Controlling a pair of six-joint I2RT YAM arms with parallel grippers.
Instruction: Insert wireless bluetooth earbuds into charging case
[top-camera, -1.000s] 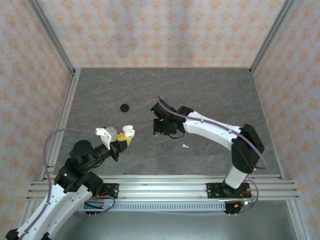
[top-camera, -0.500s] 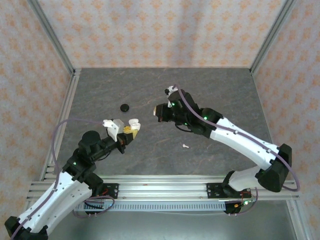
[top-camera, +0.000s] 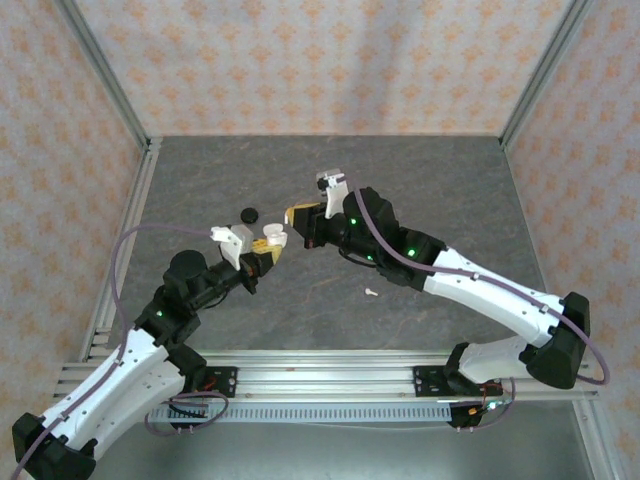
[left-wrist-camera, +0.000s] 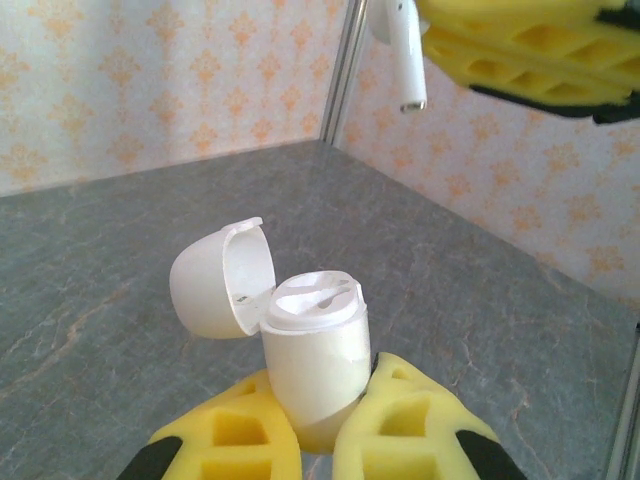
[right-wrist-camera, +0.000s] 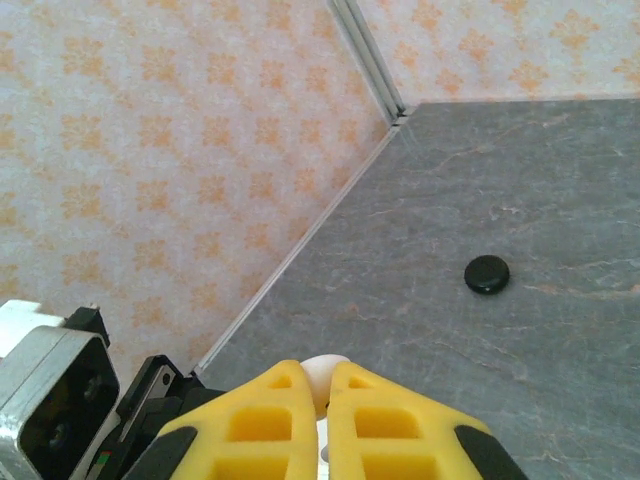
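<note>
Left wrist view: the left hand (left-wrist-camera: 318, 440) is clamped tight on the base of the case (left-wrist-camera: 312, 345), holding it upright above the surface (left-wrist-camera: 120, 260) with the lid (left-wrist-camera: 215, 280) swung open. Above it, the right hand (left-wrist-camera: 450, 45) pinches one earbud (left-wrist-camera: 402, 50), stem down. Line the stem over a socket, descend slowly and straight, and release only once seated. A second earbud (top-camera: 371, 293) lies on the surface.

The left arm, white with black joints, reaches from its near base toward the middle. The yellow-padded left gripper (top-camera: 264, 247) is clamped on a small white plastic charging case (left-wrist-camera: 312, 355). The right arm stretches leftward, and the right gripper (top-camera: 297, 214) pinches a tiny white earbud (left-wrist-camera: 402, 50) just beside it.
</note>
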